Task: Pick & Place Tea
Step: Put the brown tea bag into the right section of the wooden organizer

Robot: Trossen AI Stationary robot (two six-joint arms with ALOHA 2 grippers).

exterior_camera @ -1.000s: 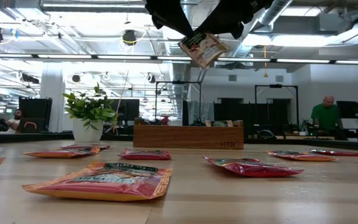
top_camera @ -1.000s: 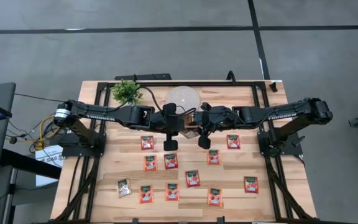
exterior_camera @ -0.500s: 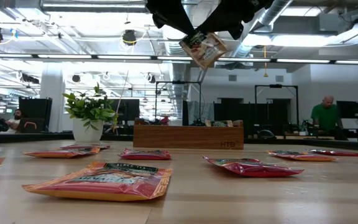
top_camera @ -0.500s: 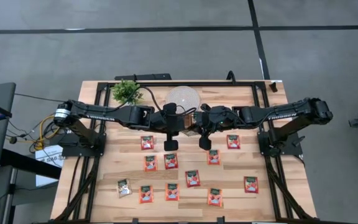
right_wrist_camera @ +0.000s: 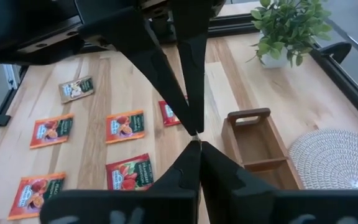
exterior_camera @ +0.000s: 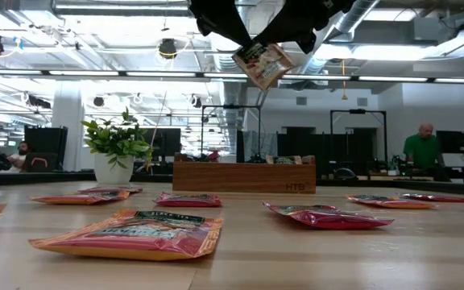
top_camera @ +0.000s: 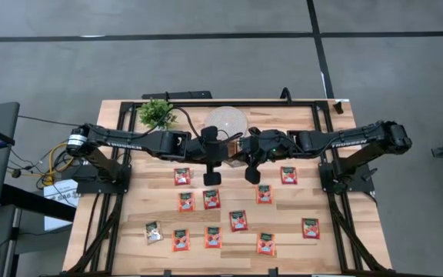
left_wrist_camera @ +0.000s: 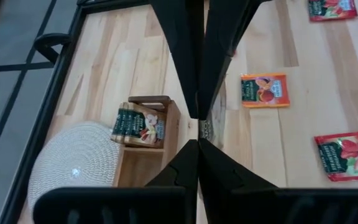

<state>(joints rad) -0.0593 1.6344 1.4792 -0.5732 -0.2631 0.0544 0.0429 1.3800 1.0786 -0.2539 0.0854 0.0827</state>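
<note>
**Item: one tea sachet, held aloft above the tray**

One pale beige, flat square tea sachet with a dark green label (exterior_camera: 264, 64) is recorded in mid-air, tilted, well clear of the table's top and above the middle of its far edge. It hangs where the dark tips of the two arms come together. The left gripper (left_wrist_camera: 199, 130) and the right gripper (right_wrist_camera: 194, 135) are both seen with fingers pressed fully together. Which of the two pinches the sachet cannot be told.

Below it, by the far edge, the brown wooden three-part tray (left_wrist_camera: 169, 109) is set just beside the round white woven disc (left_wrist_camera: 73, 168). One compartment is filled with a small stack of like beige sachets (left_wrist_camera: 138, 124); the one next to it is seen bare.

About a dozen red-orange sachets (exterior_camera: 131, 234) are laid flat and apart across the near half of the light wooden table (exterior_camera: 296, 258). One more beige sachet (top_camera: 153, 231) is noted towards the near left corner. A small green potted plant (exterior_camera: 118, 141) is placed at the far left corner.

Step judged in hand: handover from the left gripper to the right. The sachet is afterwards best carried squarely over the compartment with the beige stack and lowered until its bottom edge is within the walls. The right gripper's grip should be let go only then, so that the light packet cannot flutter onto the disc or the rim.
</note>
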